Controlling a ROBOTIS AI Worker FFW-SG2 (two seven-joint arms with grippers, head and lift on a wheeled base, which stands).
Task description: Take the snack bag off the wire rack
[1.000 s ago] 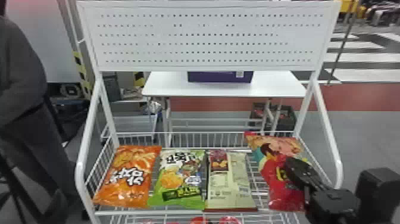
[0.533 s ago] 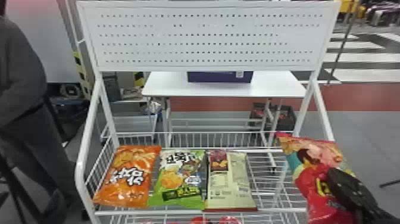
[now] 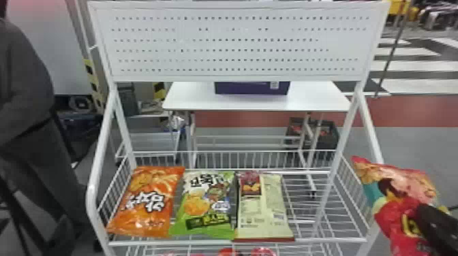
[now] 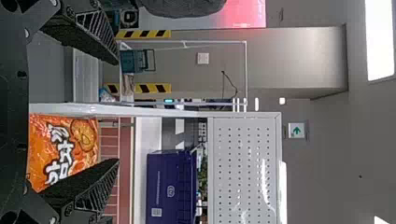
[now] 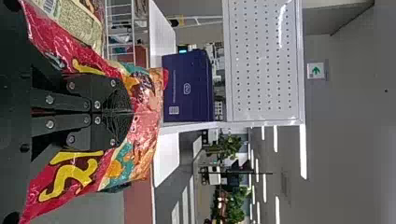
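Snack bag [image 3: 403,185] | between fingers of right end effector [image 3: 423,211], clenched on it | beside wire rack [image 3: 170,243]

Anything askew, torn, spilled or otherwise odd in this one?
One mild oddity: the pale green snack bag on the white wire rack lies back side up, while the shiny orange bag shows its front. The red-and-pink bag buckles where the right gripper pinches it. I see no tear or spill.
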